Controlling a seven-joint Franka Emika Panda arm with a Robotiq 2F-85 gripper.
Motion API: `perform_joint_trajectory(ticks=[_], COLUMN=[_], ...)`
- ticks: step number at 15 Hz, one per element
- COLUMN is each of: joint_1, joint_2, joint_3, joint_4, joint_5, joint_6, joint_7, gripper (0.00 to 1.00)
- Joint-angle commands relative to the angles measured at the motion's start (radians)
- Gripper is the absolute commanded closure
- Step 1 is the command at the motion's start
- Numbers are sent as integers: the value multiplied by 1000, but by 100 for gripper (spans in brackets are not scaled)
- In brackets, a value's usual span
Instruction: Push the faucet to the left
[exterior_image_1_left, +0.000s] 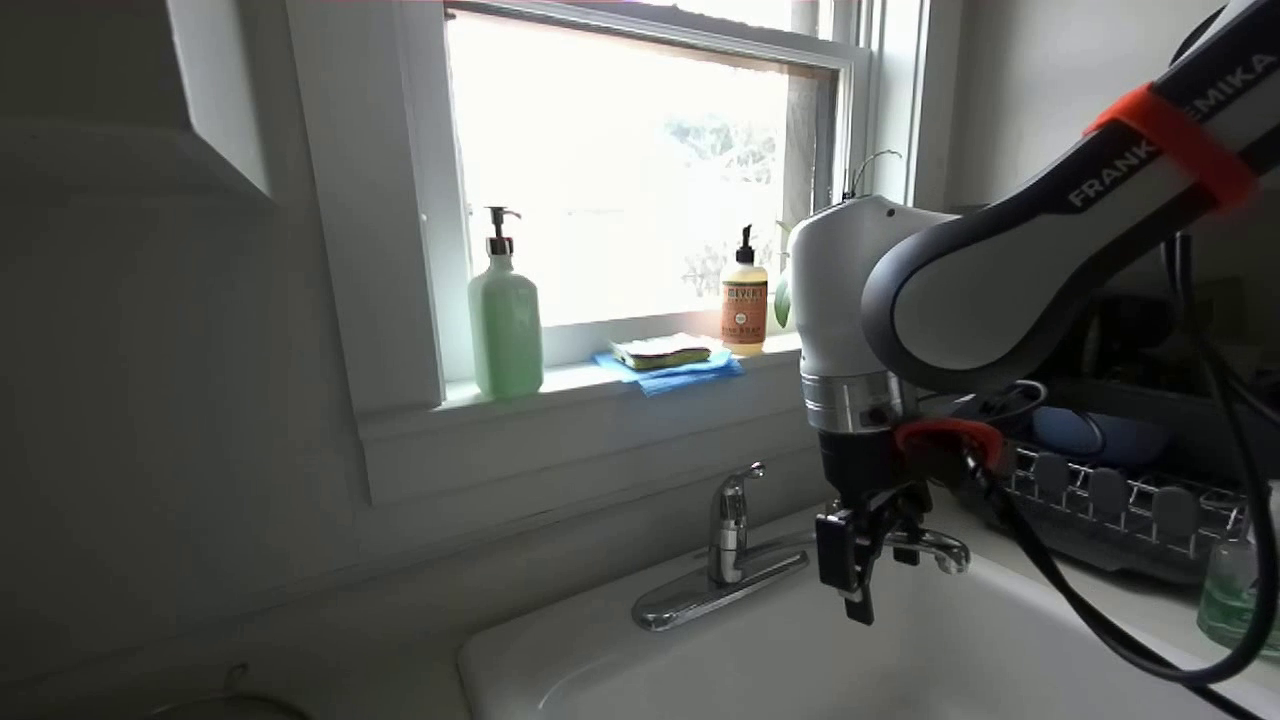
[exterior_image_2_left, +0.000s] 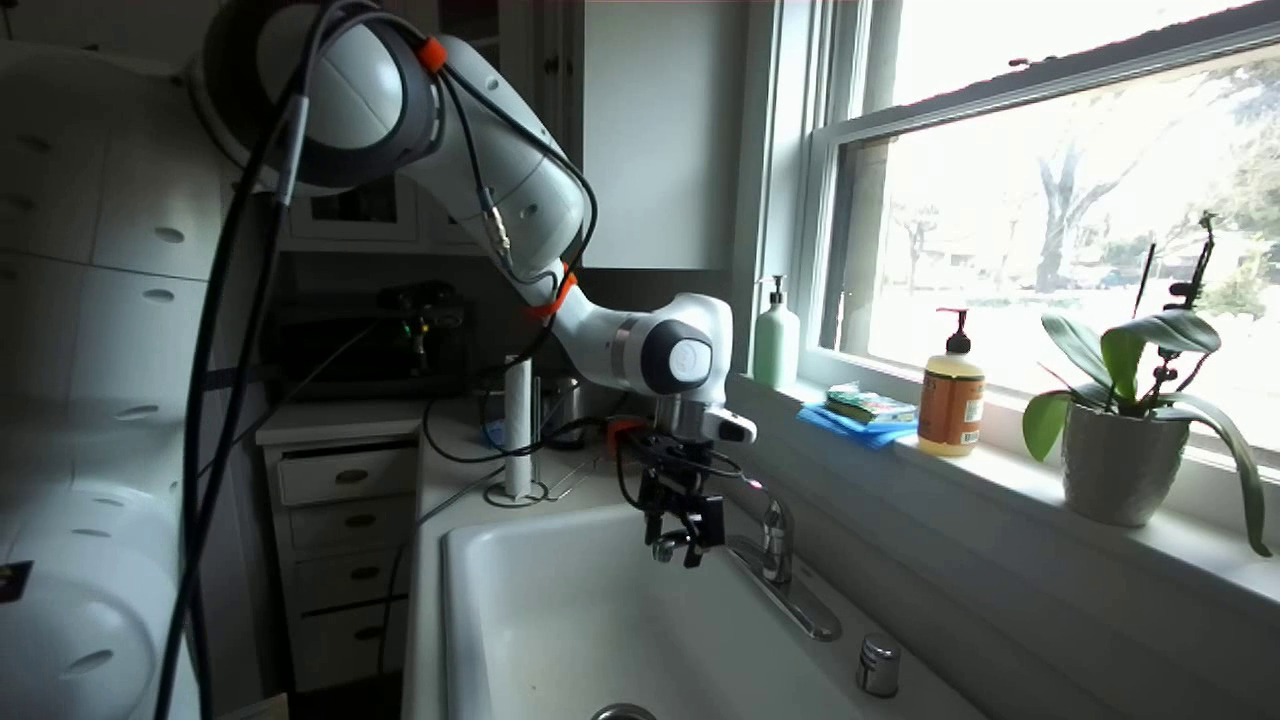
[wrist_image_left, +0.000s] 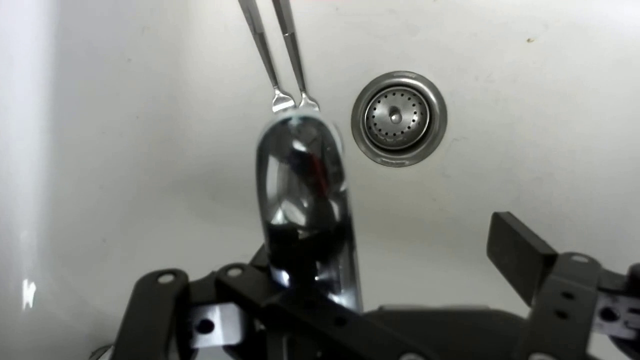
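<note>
The chrome faucet (exterior_image_1_left: 730, 545) stands at the back edge of the sink in both exterior views, its lever upright on the oblong base (exterior_image_2_left: 777, 545). Its spout reaches out over the sink, partly hidden behind my gripper (exterior_image_1_left: 880, 578), with the tip (exterior_image_1_left: 952, 553) showing past it. My gripper (exterior_image_2_left: 675, 550) points down at the spout, with its fingers apart. In the wrist view, the spout (wrist_image_left: 302, 180) lies between the fingers of my gripper (wrist_image_left: 390, 255), close to the left finger and well apart from the right one. I cannot tell whether the left finger touches it.
The white sink (exterior_image_2_left: 560, 600) lies below, with a drain (wrist_image_left: 397, 117) and two forks (wrist_image_left: 292, 50). A green pump bottle (exterior_image_1_left: 507, 330), a sponge on a blue cloth (exterior_image_1_left: 665, 352), an orange-labelled soap bottle (exterior_image_2_left: 950, 400) and a potted plant (exterior_image_2_left: 1120, 460) line the sill. A dish rack (exterior_image_1_left: 1120, 500) stands nearby.
</note>
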Motion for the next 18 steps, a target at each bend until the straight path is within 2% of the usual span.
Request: perform_joint_trajectory(ticks=[1, 11, 18], joint_1=[42, 122, 165], joint_2=[48, 154, 203], joint_3=[19, 28, 28], joint_4=[55, 181, 237], joint_5=[32, 54, 39], joint_6=[13, 124, 262], joint_7=[138, 390, 454], gripper=[0, 0, 0])
